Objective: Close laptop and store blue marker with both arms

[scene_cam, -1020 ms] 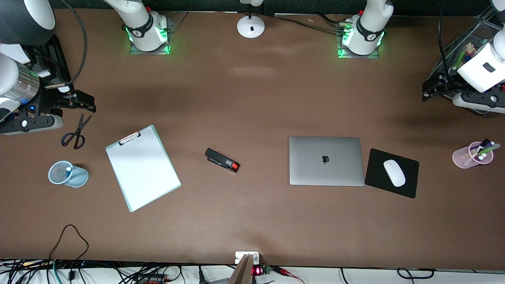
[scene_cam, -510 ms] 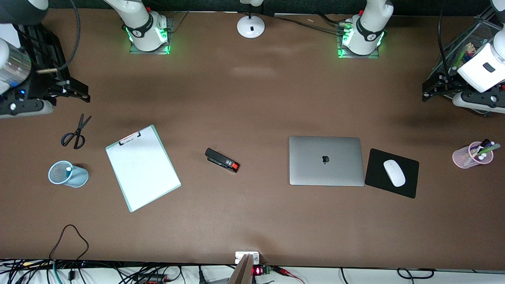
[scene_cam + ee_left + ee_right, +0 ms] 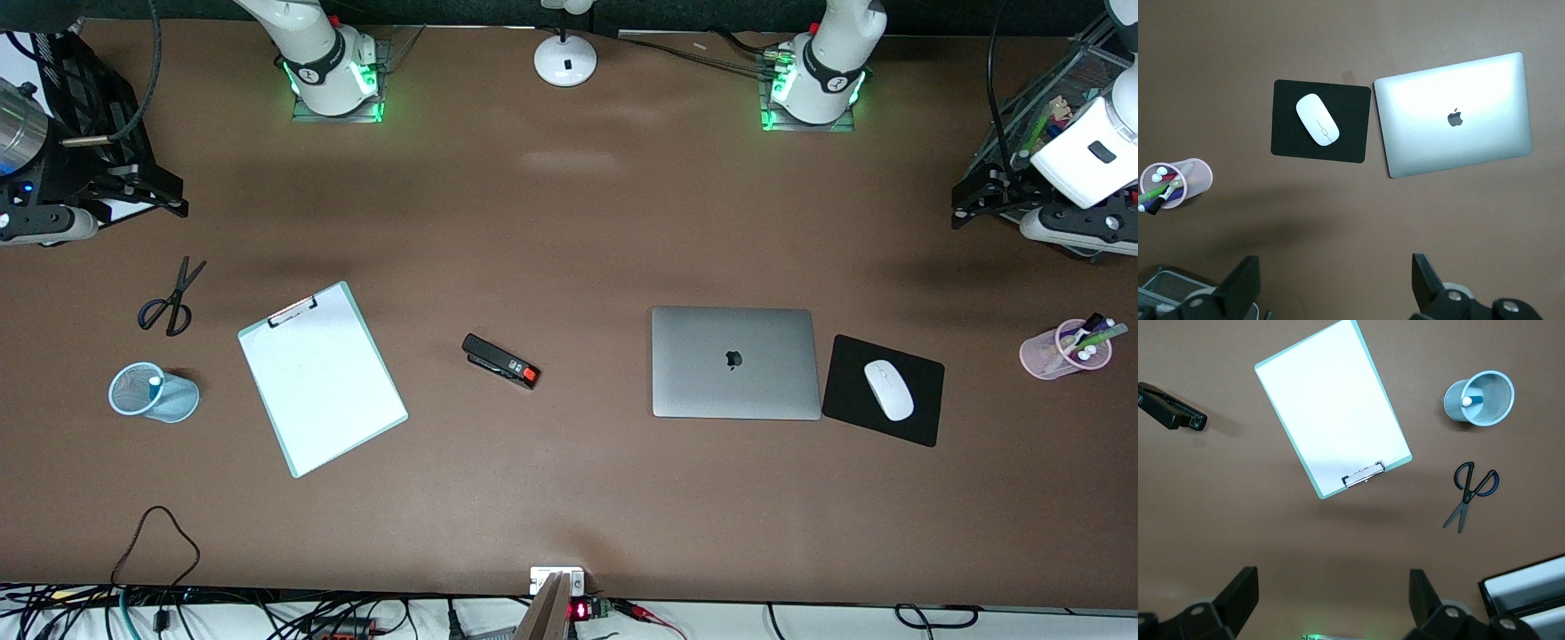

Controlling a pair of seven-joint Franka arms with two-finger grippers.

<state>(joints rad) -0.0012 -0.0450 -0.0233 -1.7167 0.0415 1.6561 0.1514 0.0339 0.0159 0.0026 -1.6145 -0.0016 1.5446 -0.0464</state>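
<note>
Even overhead light, sharp pics; glare on laptop (image 3: 1451,117) lid, soft shadows on table (image 3: 569,498).

This looks like a robot lab set up like an office: 2 white robot arms (image 3: 320,53) bolted to a brown bench (image 3: 569,222), with a laptop (image 3: 734,362), clipboard (image 3: 322,378), stapler (image 3: 500,361) and loose cables (image 3: 160,613).

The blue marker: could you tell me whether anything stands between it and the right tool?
Nothing visible blocks it. The blue marker already sits in the blue mesh cup, whose mouth is uncovered. The scissors lie flat beside the cup, farther from the front camera. The open right tool hangs above the table.
</note>
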